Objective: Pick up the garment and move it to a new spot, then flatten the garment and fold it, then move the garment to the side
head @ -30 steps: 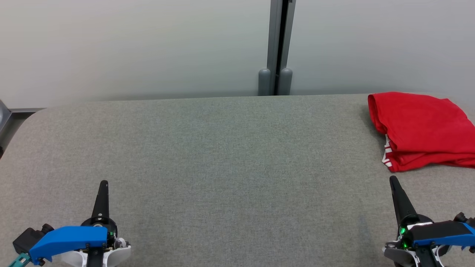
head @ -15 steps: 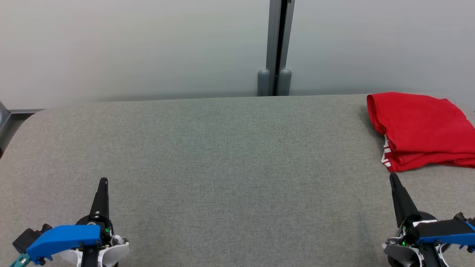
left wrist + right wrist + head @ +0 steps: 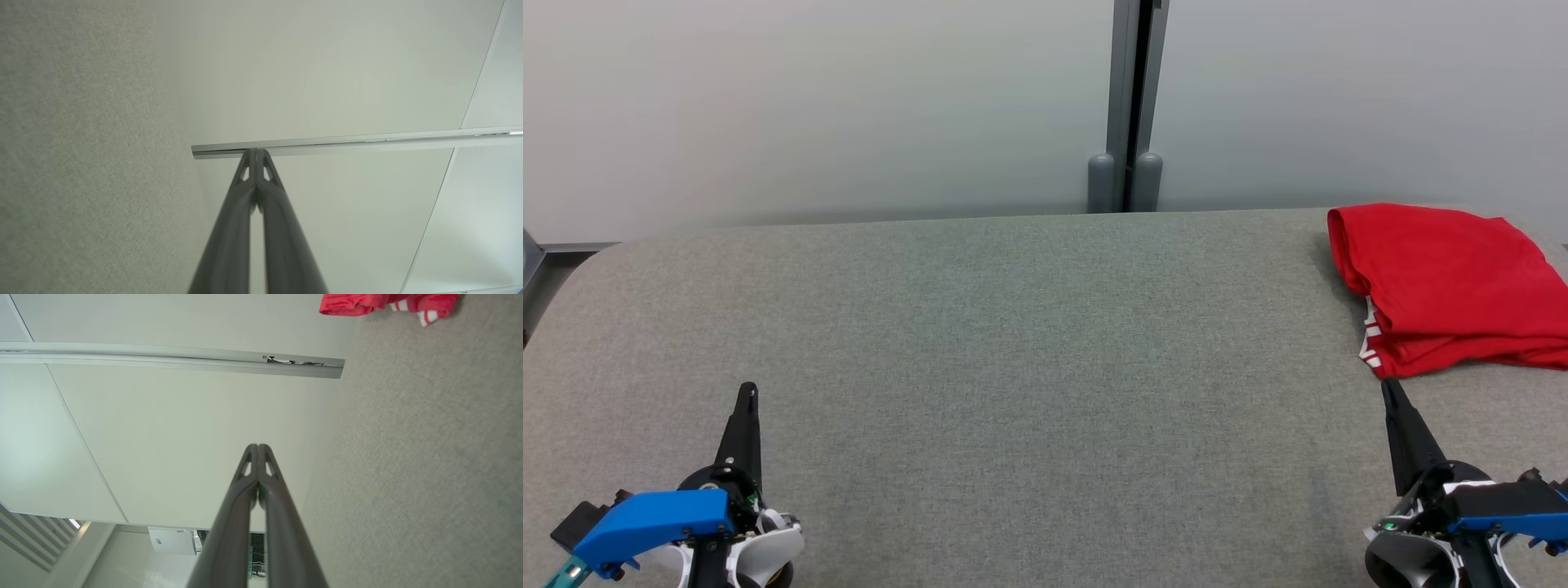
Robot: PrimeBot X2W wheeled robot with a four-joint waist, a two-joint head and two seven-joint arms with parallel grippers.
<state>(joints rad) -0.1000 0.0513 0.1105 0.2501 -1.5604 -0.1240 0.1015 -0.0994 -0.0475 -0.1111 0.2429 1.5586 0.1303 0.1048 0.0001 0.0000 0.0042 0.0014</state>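
Observation:
The garment [image 3: 1445, 286] is red with white stripes at one edge, lying folded at the far right of the grey table [image 3: 1029, 343]; in the right wrist view the garment [image 3: 388, 304] lies at the top right. My right gripper [image 3: 1387, 390] is shut and holds nothing, its tip just short of the garment's near edge. Both of its fingers press together in its own view, right gripper [image 3: 258, 447]. My left gripper [image 3: 746, 392] is shut at the lower left over bare table, far from the garment; in the left wrist view the left gripper [image 3: 256, 152] shows its fingers closed.
A pale partition wall [image 3: 809, 106] with a grey post [image 3: 1131, 106] stands behind the table's far edge. The table's left corner is rounded, with a metal frame [image 3: 556, 253] beyond it.
Both grippers have stayed nearly in place, their tips slightly higher in the head view, still shut. The garment has not moved.

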